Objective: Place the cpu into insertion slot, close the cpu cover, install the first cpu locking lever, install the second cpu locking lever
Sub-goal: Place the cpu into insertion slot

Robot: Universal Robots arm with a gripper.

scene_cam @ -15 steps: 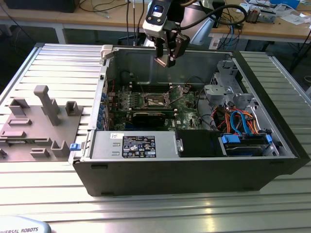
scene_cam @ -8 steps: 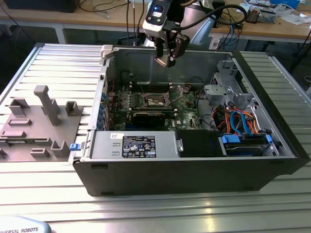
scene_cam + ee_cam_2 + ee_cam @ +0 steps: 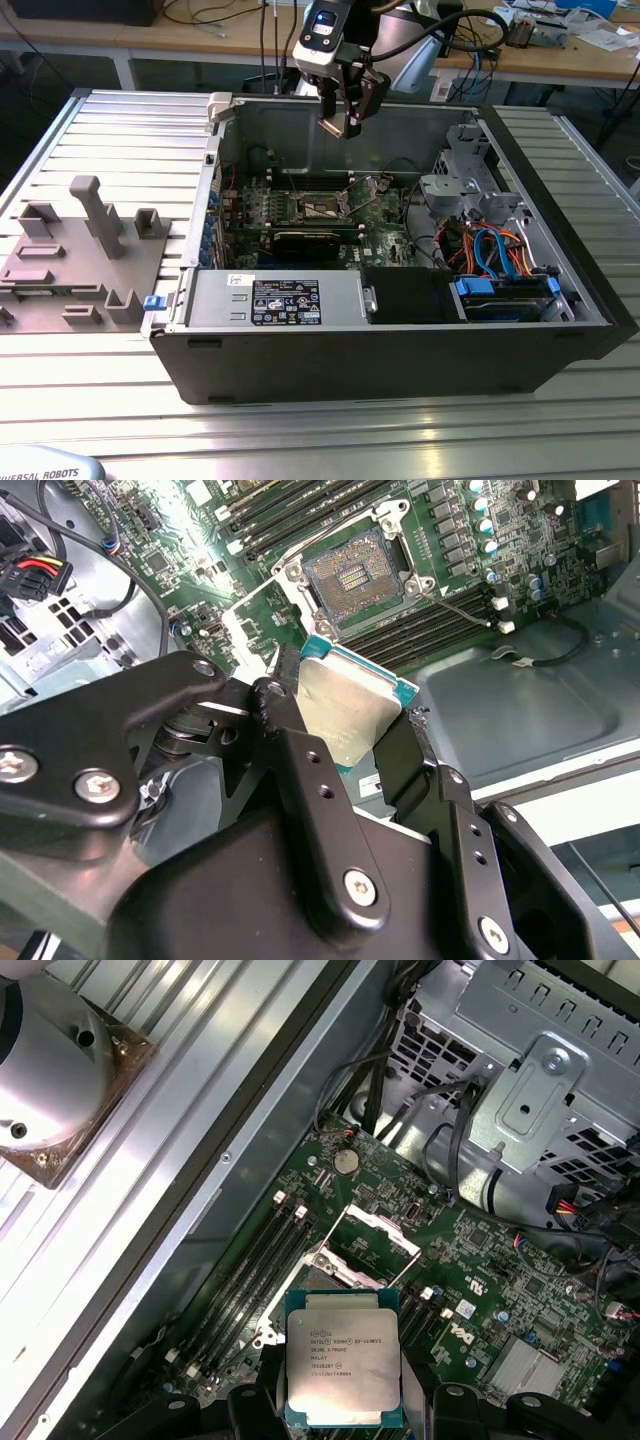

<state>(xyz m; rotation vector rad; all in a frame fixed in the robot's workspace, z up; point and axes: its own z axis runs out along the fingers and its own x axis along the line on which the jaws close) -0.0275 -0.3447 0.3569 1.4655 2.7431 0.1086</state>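
My gripper (image 3: 344,120) hangs over the open black computer case, shut on the cpu (image 3: 347,706), a flat square chip with a silvery top and a green edge. In the first wrist view the cpu (image 3: 343,1356) sits between the two black fingers (image 3: 251,1402). Below it on the green motherboard lies the insertion slot (image 3: 356,573), open, with its contact field bare. The cpu cover (image 3: 376,1237) stands swung up beside the slot. A thin wire locking lever (image 3: 458,608) sticks out sideways from the slot. The chip is well above the board and touches nothing.
A long black card (image 3: 312,241) lies across the board in front of the slot. Memory slots (image 3: 300,505) flank the slot. A metal drive cage (image 3: 458,182) and coloured cables (image 3: 500,250) fill the case toward the exterior view's right. A grey fixture (image 3: 85,250) rests on the table outside.
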